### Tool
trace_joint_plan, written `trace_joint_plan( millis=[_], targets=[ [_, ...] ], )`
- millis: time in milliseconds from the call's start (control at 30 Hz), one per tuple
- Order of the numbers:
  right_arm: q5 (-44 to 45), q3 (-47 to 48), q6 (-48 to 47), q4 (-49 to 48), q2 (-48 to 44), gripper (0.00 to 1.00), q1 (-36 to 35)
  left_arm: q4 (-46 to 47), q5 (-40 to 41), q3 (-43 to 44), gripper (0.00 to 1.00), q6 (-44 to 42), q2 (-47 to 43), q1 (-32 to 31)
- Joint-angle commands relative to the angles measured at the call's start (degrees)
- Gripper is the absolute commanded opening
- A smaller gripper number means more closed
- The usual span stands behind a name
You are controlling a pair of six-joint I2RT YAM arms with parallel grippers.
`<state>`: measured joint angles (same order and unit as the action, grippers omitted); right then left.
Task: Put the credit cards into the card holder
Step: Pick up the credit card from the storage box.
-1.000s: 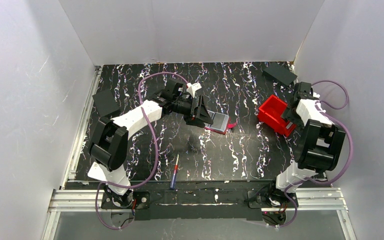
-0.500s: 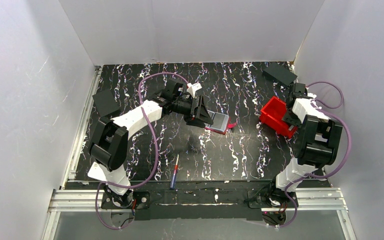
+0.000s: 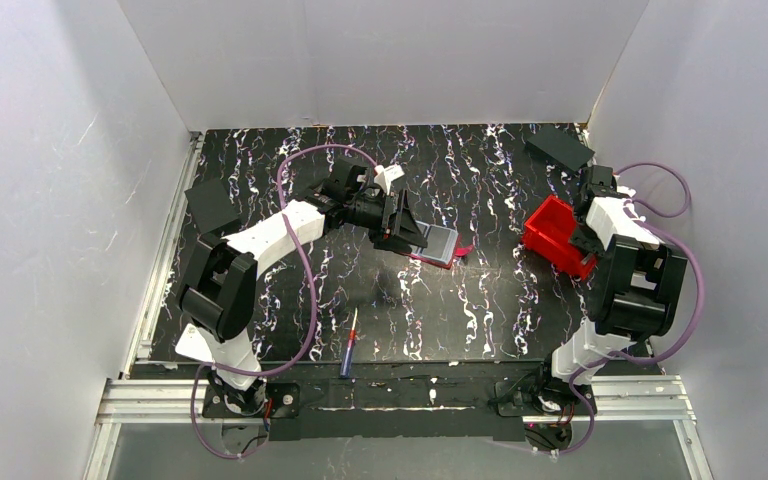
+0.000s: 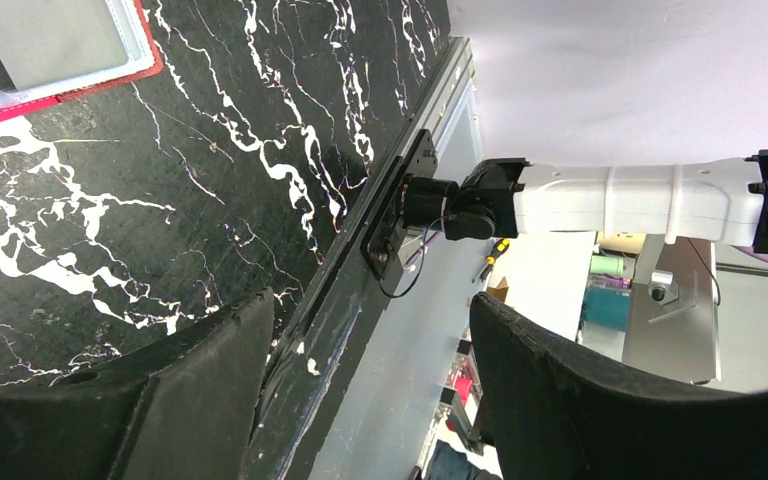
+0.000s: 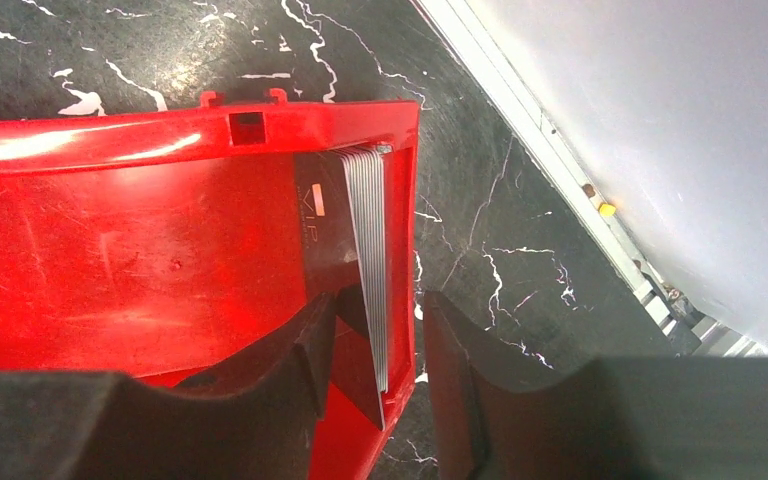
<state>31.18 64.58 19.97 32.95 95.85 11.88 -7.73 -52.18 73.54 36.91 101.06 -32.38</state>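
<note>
credit cards (image 5: pixel 365 250) in bin (image 5: pixel 110 230), right; card holder (image 3: pixel 438 243) centre

Marbled tbl (image 3: pixel 480 300): card holder (image 3: pixel 440 243), red bin (image 3: pixel 548 228), pen (image 3: pixel 348 345), blk squares (image 3: pixel 212 206)

Left arm (image 3: pixel 270 232): white link shells between black joint housings. A purple cable (image 3: pixel 313 300) runs from the black base (image 3: pixel 222 395) in a wide loop to the wrist behind the tool.

Right arm (image 3: pixel 625 270): same white and black build, with a purple cable (image 3: pixel 680 190) arching behind its tool.

Left tool (image 4: pixel 360 320): two broad matt black fingers with rounded inner edges.

Right tool (image 5: pixel 380 305): identical matt black fingers, no markings legible.
</note>
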Motion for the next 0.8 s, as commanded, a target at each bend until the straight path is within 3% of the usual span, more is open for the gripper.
trace_joint_plan(
  millis=[0, 767],
  targets=[
    [1.84, 0.40, 0.60, 1.24, -2.85, 0.44, 0.07, 0.59, -2.29, -0.71, 0.70, 0.23, 0.39, -0.14],
    [3.94, 4.20, 1.08, 6.12, -2.69, 0.26, 0.05, 1.31, -3.10, -0.66, 0.70, 0.87, 1.16, -0.13]
  ],
)
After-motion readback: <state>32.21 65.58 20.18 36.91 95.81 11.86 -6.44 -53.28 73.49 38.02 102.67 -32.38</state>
